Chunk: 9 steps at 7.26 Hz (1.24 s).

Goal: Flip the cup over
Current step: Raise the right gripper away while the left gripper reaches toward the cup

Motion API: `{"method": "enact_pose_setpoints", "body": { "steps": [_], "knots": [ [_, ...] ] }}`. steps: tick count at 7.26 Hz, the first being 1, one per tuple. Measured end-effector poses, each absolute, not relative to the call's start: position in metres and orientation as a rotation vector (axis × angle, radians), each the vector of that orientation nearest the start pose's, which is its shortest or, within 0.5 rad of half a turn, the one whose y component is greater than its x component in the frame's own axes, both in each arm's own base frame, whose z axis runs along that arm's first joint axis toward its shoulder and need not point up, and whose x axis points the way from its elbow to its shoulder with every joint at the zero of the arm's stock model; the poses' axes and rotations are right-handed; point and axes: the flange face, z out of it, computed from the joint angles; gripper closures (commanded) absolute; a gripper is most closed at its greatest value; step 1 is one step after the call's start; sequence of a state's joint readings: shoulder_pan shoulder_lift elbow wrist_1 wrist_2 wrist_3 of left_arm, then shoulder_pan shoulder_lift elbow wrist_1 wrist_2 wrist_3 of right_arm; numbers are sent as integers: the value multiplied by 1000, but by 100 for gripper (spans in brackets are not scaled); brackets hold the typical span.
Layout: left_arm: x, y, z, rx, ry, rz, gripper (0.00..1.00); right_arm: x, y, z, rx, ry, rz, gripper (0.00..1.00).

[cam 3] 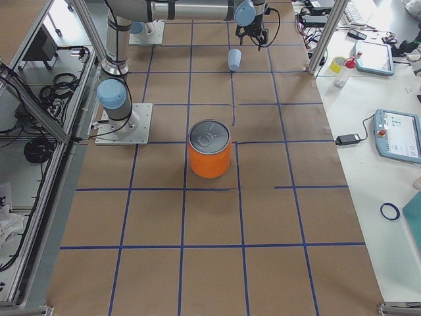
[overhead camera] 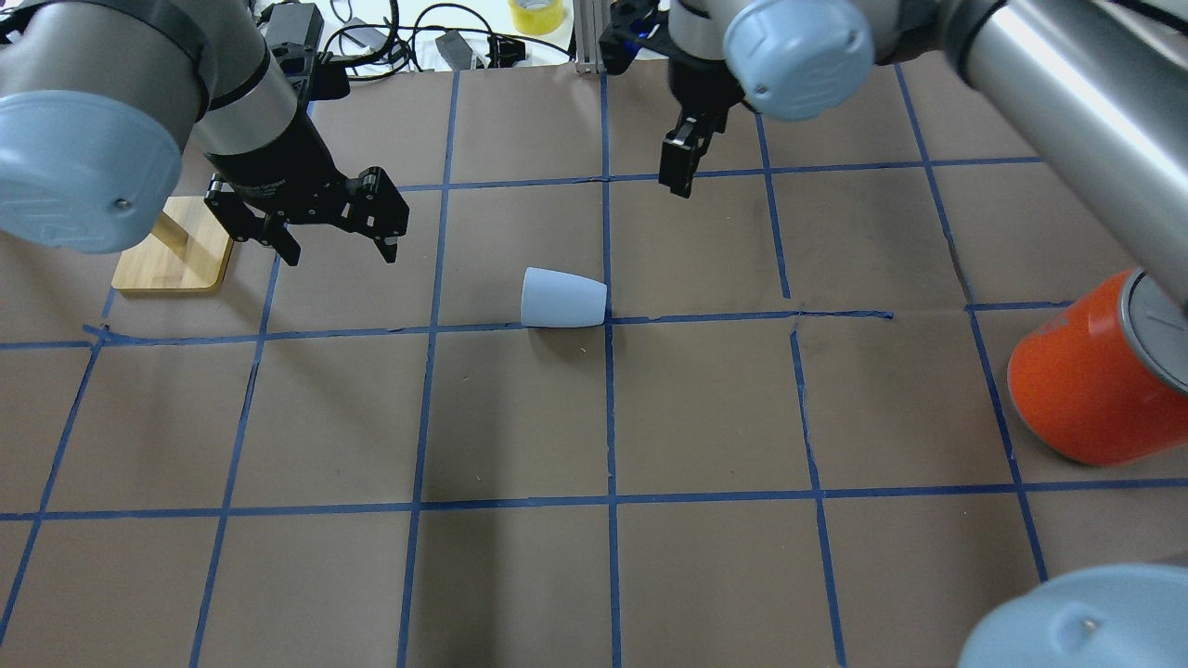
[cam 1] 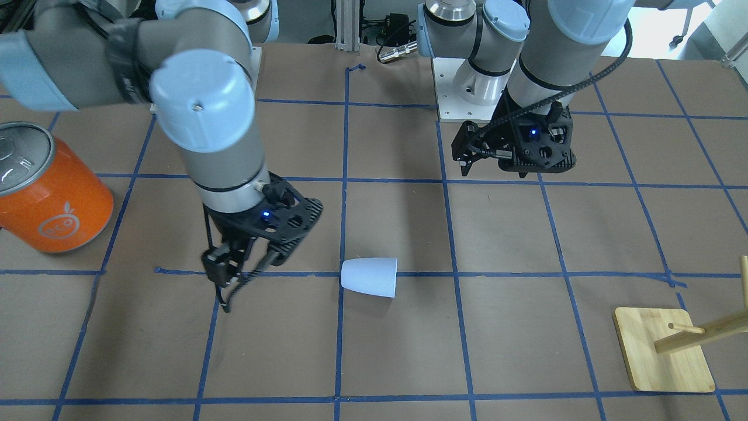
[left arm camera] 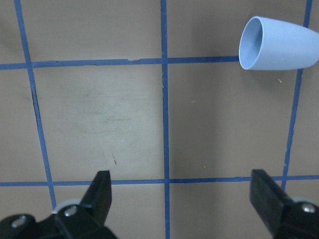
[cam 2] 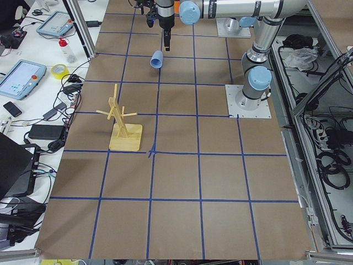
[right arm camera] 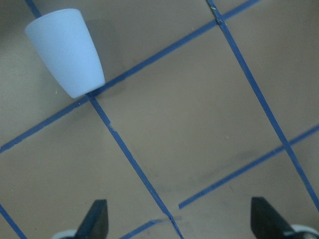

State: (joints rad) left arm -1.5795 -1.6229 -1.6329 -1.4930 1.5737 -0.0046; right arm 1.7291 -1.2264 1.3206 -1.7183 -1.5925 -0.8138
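Note:
The small pale blue cup (overhead camera: 562, 299) lies on its side on the brown table, across a blue tape line. It also shows in the front view (cam 1: 370, 276), the left wrist view (left arm camera: 279, 44) and the right wrist view (right arm camera: 65, 50). Its mouth faces my left gripper and its closed base faces my right gripper. My left gripper (overhead camera: 339, 243) is open and empty, hovering to the cup's left and a little behind it. Its fingers (left arm camera: 102, 191) stand wide apart. My right gripper (overhead camera: 682, 172) is open and empty, above the table behind the cup and to its right.
A large orange can (overhead camera: 1086, 390) with a silver top stands at the table's right side. A wooden peg stand (overhead camera: 176, 255) sits at the left, just behind my left arm. Blue tape lines grid the table. Cables and a tape roll lie past the far edge.

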Motion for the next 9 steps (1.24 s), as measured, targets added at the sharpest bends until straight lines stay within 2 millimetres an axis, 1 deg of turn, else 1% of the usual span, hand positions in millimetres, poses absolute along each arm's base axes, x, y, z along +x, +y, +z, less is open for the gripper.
{"method": "enact_pose_setpoints", "body": {
  "steps": [1, 2, 3, 4, 5, 6, 7, 8, 9],
  "knots": [
    [-134, -517, 427, -2, 3139, 71, 0, 188, -606, 461, -1365, 2892, -93, 0],
    [-132, -529, 412, -13, 3140, 88, 0, 151, -598, 488, -1233, 2967, -136, 0],
    [-127, -540, 399, -30, 3145, 100, 0, 122, -593, 504, -1046, 3038, -168, 0],
    [-123, -550, 387, -54, 3173, 112, 0, 106, -592, 510, -780, 3107, -189, 0],
    [-121, -559, 380, -77, 3226, 111, 0, 100, -591, 512, -429, 3159, -205, 0],
    [-123, -567, 373, -93, 3290, 90, 0, 98, -591, 513, -82, 3171, -214, 0],
    [-128, -576, 365, -103, 3365, 60, 0, 99, -590, 512, 184, 3155, -208, 0],
    [-133, -583, 354, -113, 3431, 47, 0, 100, -582, 513, 324, 3136, -198, 0],
    [-136, -588, 347, -122, 3465, 51, 0, 102, -564, 512, 380, 3124, -184, 0]
  ]
}}
